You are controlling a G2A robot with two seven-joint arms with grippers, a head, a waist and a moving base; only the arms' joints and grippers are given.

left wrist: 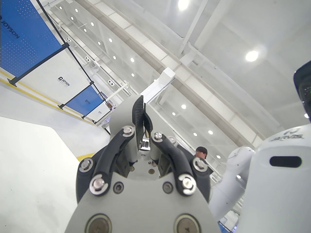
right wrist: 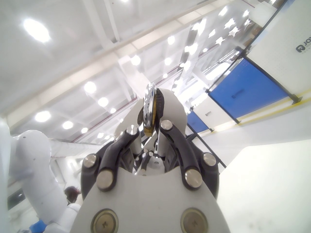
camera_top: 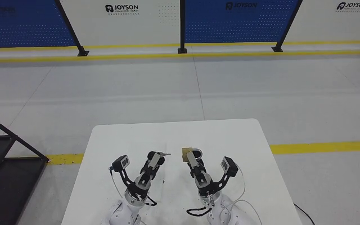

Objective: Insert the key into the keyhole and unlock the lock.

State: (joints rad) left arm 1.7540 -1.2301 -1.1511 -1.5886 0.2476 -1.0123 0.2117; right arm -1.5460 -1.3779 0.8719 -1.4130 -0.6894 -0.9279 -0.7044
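**Tabletop** (camera_top: pixel 236 140): white with rounded corners. Both arms are over its near half, side by side.

**Left hand** (camera_top: pixel 157 159): pressed together on the key (camera_top: pixel 165 154). In the left wrist view the black pads (left wrist: pixel 138 112) meet almost flush, with only a thin gap between them.

**Key:** small and silvery. Its blade sticks out sideways from the left hand and is aimed at the lock (camera_top: pixel 187 152). The tip stops short of the lock, with a narrow stretch of tabletop showing between the two.

**Right hand** (camera_top: pixel 192 158): pinching the lock. In the right wrist view the white fingers (right wrist: pixel 173 107) clamp it edge-on.

**Lock:** a small padlock with a brass body and a shiny chrome part. It is held near the middle of the tabletop, just beside the key's tip. Which face carries the keyhole cannot be told.

**Surroundings:**
- Pale grey floor (camera_top: pixel 169 90).
- Yellow lines (camera_top: pixel 315 148) cross the floor behind the tabletop and again farther back.
- Blue and white panels (camera_top: pixel 34 22) stand on black posts along the far side.
- A black frame (camera_top: pixel 17 149) stands at the left edge.
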